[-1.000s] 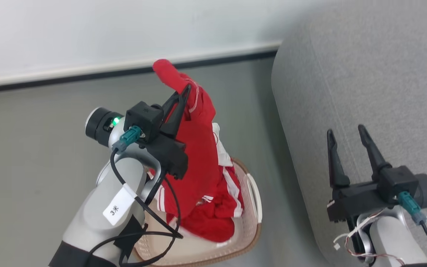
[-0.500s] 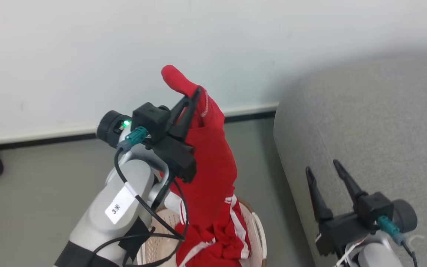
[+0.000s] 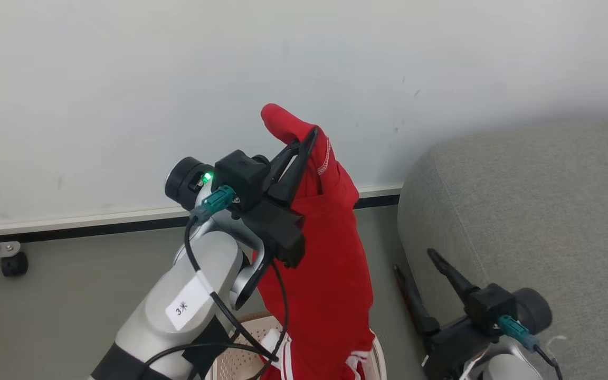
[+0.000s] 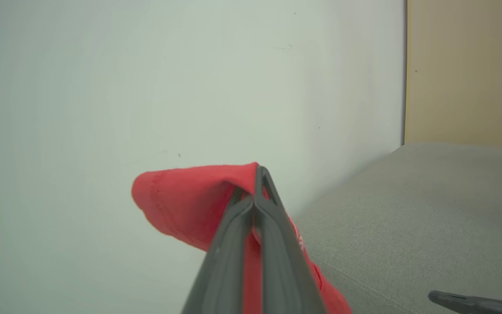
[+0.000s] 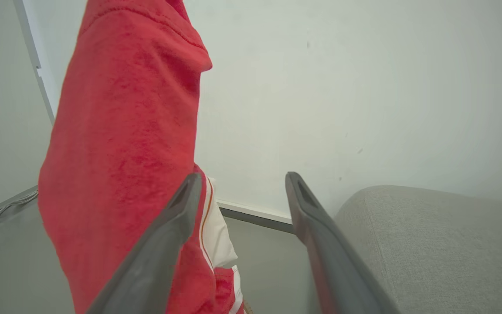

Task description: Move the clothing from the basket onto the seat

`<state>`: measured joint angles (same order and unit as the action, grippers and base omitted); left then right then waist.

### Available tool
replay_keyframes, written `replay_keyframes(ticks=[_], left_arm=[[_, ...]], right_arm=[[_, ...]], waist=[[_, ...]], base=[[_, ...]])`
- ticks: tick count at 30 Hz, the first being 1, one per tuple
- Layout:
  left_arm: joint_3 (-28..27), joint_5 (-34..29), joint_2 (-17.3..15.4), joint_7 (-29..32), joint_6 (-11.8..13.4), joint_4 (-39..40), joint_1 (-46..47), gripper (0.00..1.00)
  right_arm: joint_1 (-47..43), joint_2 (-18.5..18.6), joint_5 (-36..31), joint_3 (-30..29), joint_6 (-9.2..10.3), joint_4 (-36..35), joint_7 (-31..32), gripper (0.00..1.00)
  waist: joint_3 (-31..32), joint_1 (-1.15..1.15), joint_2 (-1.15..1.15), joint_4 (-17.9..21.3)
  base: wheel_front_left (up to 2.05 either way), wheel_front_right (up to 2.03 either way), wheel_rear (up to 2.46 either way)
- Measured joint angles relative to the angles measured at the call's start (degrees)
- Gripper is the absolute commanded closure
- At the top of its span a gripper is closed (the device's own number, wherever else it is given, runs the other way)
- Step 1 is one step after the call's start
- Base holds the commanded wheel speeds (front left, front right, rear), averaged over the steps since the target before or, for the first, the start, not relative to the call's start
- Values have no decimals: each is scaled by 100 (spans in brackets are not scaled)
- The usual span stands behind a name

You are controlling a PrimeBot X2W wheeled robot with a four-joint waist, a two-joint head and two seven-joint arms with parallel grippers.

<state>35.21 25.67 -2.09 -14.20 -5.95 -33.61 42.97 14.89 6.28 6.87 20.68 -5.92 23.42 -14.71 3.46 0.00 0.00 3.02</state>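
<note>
Head view first: your left gripper (image 3: 312, 134), fingers pressed together on a red garment (image 3: 330, 279), holds it hanging lengthwise over the basket (image 3: 240, 345), with the grey sofa (image 3: 536, 221) to its right. Left wrist view confirms the pinch. Right wrist view shows your right gripper (image 5: 242, 185) spread and empty; the garment's lower end is cut off.

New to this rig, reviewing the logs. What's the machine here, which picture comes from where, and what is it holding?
It is a wheeled robot with two arms, each ending in a two-fingered hand. One picture looks down from its head; the other two look along each hand's fingers from the wrists. The left hand is shut on a red garment, lifted high so it hangs down over the basket on the floor. The right hand is open and holds nothing, beside the grey sofa, where the clothing is meant to go.
</note>
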Motion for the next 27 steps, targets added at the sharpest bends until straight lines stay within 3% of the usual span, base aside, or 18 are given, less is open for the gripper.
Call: replay_keyframes(ticks=[5, 12, 27], left_arm=[[302, 226, -3, 62, 92, 141, 36, 100], [464, 325, -2, 100, 142, 255, 142, 100], [898, 654, -8, 181, 261, 542, 384, 100]], right_arm=[[264, -45, 77, 316, -115, 310, 1, 0], [569, -45, 380, 630, -118, 678, 0, 0], [1654, 147, 1655, 2332, -118, 1469, 0, 0]], waist=[[-10, 1, 1, -60], [-27, 1, 1, -163], [-95, 1, 1, -334]], base=[[0, 0, 0], [0, 0, 0], [0, 0, 0]])
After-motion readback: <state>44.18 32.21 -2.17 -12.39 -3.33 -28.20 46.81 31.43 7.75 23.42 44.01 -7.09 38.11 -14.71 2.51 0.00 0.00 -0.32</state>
